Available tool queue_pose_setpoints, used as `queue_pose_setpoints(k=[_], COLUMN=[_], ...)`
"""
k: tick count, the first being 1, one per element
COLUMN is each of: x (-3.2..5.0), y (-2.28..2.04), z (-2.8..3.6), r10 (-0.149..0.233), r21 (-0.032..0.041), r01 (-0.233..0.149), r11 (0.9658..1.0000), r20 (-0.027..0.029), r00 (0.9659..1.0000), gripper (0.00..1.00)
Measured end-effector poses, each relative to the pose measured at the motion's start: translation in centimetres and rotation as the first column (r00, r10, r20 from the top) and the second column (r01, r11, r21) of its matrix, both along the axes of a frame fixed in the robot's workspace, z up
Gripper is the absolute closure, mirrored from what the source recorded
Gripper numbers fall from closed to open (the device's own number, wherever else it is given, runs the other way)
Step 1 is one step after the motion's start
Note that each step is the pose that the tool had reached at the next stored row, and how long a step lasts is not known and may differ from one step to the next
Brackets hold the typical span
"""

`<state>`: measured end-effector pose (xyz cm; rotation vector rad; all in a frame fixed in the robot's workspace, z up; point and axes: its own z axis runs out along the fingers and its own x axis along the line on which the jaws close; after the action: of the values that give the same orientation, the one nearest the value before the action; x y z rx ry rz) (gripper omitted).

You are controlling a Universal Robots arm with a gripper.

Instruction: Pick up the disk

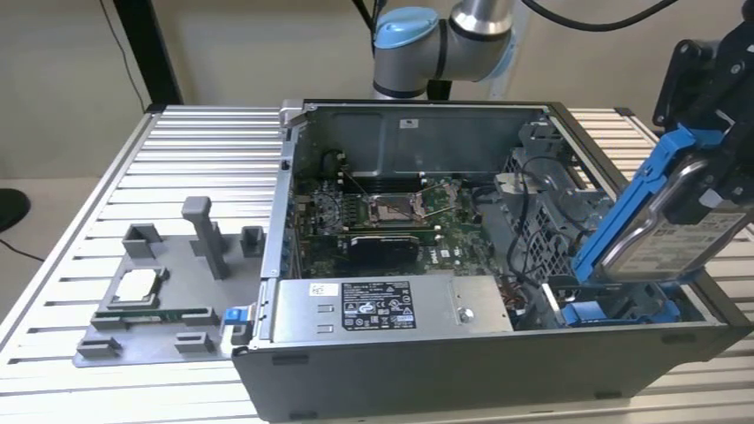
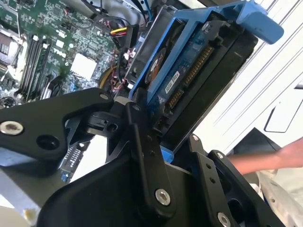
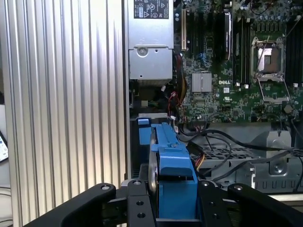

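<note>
Gripper clamped on the disk, I've got it lifted and tilted above the open computer case at the exterior view's right. Its blue carrier frame sits between the black fingers. Beyond, the motherboard, then the ribbed metal table.

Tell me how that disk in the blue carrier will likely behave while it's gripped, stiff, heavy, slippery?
The disk looks like a rigid metal slab, so it probably won't flex. It seems dense for its size and is held tilted at one end by the end effector, so it may tend to pivot. Its blue carrier frame is smooth plastic, possibly slippery.
</note>
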<state>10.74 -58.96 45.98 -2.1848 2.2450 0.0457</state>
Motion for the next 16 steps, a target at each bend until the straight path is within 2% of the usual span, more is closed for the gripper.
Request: queue_pose_setpoints(k=[1, 6, 16], x=[-0.03, -0.26, -0.23], y=[0.09, 0.53, 0.54], z=[0.00, -0.01, -0.06], r10=[0.000, 0.000, 0.004], r21=[-0.0048, -0.0051, -0.0053], r01=[0.000, 0.000, -0.004], r11=[1.0000, 1.0000, 1.0000], r20=[0.0001, 0.0007, 0.0019], r00=[1.0000, 1.0000, 1.0000], gripper=[1.00, 1.00, 1.00])
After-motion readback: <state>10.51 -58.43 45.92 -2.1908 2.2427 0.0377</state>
